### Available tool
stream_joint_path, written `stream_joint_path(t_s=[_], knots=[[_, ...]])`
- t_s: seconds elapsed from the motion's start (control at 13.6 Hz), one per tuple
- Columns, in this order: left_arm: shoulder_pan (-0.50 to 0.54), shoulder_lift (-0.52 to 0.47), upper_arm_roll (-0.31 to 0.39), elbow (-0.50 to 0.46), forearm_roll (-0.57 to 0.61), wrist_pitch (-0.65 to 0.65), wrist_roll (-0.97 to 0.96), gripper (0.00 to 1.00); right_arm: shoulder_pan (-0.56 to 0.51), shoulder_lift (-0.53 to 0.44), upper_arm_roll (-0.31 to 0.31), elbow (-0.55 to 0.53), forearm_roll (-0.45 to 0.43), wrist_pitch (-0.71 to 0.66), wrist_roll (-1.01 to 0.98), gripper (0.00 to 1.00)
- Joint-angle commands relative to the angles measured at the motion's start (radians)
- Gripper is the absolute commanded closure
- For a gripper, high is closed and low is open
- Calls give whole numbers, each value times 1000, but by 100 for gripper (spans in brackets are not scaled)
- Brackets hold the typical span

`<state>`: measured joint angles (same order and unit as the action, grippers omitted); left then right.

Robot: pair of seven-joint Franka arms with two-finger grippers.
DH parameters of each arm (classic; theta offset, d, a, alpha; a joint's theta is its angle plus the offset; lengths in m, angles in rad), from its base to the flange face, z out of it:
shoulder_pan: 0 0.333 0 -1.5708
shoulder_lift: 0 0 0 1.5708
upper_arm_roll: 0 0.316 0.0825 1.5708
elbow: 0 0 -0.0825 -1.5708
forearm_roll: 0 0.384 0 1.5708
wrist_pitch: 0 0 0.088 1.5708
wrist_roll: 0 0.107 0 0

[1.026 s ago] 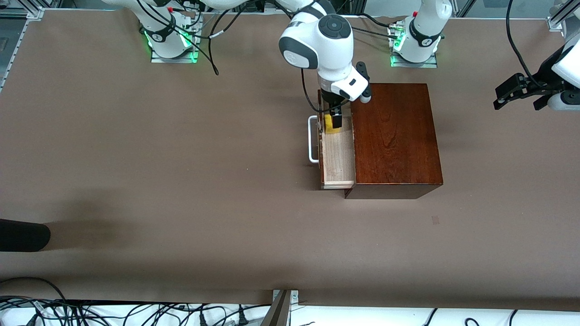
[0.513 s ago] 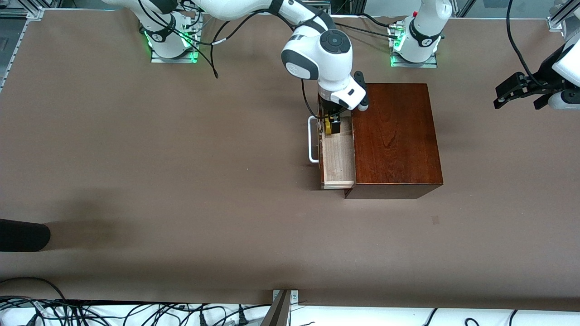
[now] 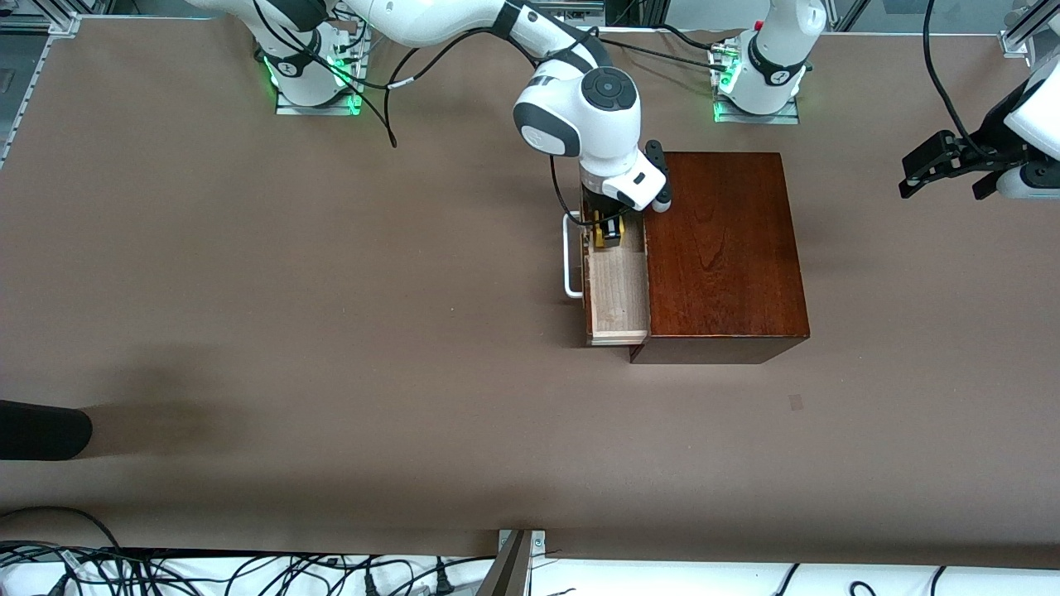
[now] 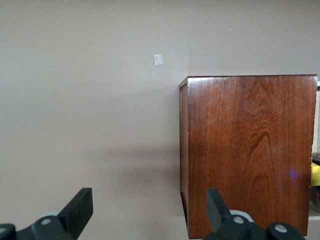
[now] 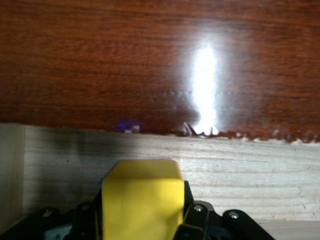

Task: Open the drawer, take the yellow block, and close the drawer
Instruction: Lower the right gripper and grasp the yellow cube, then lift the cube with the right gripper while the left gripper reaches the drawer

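Observation:
The drawer (image 3: pixel 617 298) stands pulled out of the dark mahogany box (image 3: pixel 720 248), its white loop handle (image 3: pixel 571 257) toward the right arm's end of the table. My right gripper (image 3: pixel 609 234) is down in the drawer's end farthest from the front camera, shut on the yellow block (image 3: pixel 598 238). In the right wrist view the block (image 5: pixel 142 195) fills the gap between the fingers, over the pale drawer floor (image 5: pixel 240 165). My left gripper (image 3: pixel 911 175) waits open and empty in the air at the left arm's end of the table; the left wrist view shows it (image 4: pixel 145 205) facing the box (image 4: pixel 250 150).
A black object (image 3: pixel 41 430) juts onto the table at the right arm's end, nearer the front camera. A small pale patch (image 3: pixel 795 402) lies on the table in front of the box. Cables hang near the right arm's base (image 3: pixel 315 83).
My right arm has come down, sinking its gripper deeper into the drawer around the yellow block. The drawer, the box and the left arm have hardly moved.

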<state>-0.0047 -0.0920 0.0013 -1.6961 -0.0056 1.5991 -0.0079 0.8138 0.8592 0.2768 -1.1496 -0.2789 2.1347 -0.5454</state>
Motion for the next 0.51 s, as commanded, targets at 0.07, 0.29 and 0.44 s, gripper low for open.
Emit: stream_joint_path(t_s=[0.07, 0.29, 0.44], knots=[[-1, 9, -1, 29, 1, -24, 17, 0, 7, -12, 5, 75, -16, -97, -1, 100], [-1, 9, -1, 29, 1, -24, 16, 0, 4, -55, 19, 159, -6, -228, 2, 100], [-1, 9, -1, 30, 1, -24, 16, 0, -16, -120, 16, 159, -3, -262, 4, 100]])
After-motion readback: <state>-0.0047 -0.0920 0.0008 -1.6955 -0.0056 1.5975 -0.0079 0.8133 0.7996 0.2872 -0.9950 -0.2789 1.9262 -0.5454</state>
